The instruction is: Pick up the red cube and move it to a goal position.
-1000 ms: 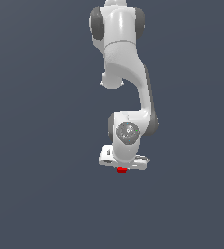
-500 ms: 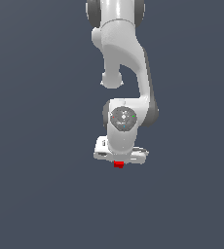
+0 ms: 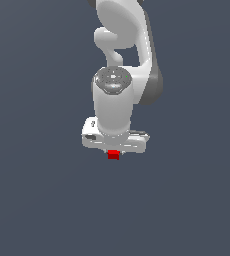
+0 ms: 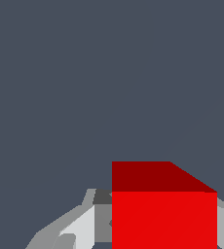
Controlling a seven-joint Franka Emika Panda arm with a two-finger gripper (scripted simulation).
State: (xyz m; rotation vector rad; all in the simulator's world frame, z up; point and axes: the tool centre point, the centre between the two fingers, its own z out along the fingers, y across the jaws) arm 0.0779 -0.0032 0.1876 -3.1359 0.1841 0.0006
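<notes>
Background: flat, featureless slate-grey field filling both views; no table edge, no goal marker showing anywhere.

Exterior view, from its left to its right: nothing at the left; at centre the glossy white Panda arm (image 3: 118,95) is reaching down from the top edge, wrist pointing toward the camera; nothing at the right.

Below the wrist, the white gripper (image 3: 114,151) is carrying the small plain bright red cube (image 3: 113,155), which is peeking out just under the hand body.

Wrist view: the red cube (image 4: 163,214) is filling the near frame, grey finger surfaces (image 4: 80,226) pressing in beside it on both sides. Fingers are reading as clamped on the cube.

Progress, as judged: the pick looks done, with the cube sitting in the grasp. Whether it is clear of any surface is not readable against this uniform grey. The carry to the goal is what remains; the goal itself is not visible, so how much travel is left cannot be told.
</notes>
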